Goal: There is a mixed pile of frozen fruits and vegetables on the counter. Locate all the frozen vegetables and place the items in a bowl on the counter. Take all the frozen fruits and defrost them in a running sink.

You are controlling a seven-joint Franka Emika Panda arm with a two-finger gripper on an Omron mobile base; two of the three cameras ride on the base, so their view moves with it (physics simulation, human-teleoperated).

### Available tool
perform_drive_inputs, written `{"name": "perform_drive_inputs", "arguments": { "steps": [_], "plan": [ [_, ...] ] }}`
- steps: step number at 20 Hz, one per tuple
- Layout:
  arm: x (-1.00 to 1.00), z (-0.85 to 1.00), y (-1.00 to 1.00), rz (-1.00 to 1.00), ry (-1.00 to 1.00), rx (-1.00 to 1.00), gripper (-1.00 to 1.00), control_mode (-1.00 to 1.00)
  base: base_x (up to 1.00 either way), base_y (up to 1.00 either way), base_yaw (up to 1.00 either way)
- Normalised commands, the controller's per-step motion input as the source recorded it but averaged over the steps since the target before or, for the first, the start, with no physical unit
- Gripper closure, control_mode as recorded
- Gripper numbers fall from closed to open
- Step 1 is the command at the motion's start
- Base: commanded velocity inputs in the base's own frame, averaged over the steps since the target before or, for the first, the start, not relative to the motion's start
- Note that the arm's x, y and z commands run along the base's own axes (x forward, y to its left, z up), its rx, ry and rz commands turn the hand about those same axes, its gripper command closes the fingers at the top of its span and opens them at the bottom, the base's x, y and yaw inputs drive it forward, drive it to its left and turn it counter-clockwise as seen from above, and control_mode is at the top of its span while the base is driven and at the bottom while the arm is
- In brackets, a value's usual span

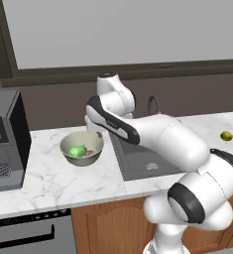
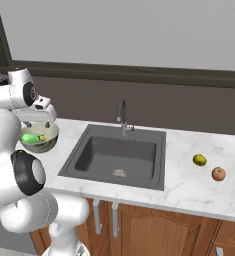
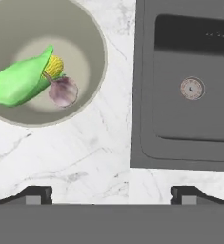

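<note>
Over the bench (image 3: 85, 157), between bowl and sink, my pincer (image 3: 111, 193) hangs with its tips wide apart, clamped on nothing. At ten o'clock in the hand view sits the bowl (image 3: 92, 35), holding the green vegetable (image 3: 18, 83), with yellow kernels at one end, and the pinkish-white vegetable (image 3: 63, 91), the two touching. At two o'clock lies the sink (image 3: 189, 119). Right base view: the yellow-green fruit (image 2: 199, 160) and red fruit (image 2: 218, 174) rest near each other on the bench, at three o'clock from the sink.
</note>
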Motion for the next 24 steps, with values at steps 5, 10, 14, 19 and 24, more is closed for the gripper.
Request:
{"name": "perform_drive_inputs", "arguments": {
  "steps": [5, 10, 14, 19, 24],
  "plan": [
    [-0.37, -0.03, -0.58, -0.02, 0.0, -0.01, -1.0, -1.0, 0.0, 0.0, 0.0],
    [-0.11, -0.04, -0.78, -0.05, 0.04, -0.07, -1.0, -1.0, 0.0, 0.0, 0.0],
    [-0.02, 0.0, -0.91, -0.02, 0.03, -0.05, -1.0, -1.0, 0.0, 0.0, 0.0],
    [-0.01, 0.0, -0.99, -0.02, 0.05, -0.05, -1.0, -1.0, 0.0, 0.0, 0.0],
    [0.01, -0.08, -0.99, -0.01, 0.05, -0.04, -1.0, -1.0, 0.0, 0.0, 0.0]
  ]
}}
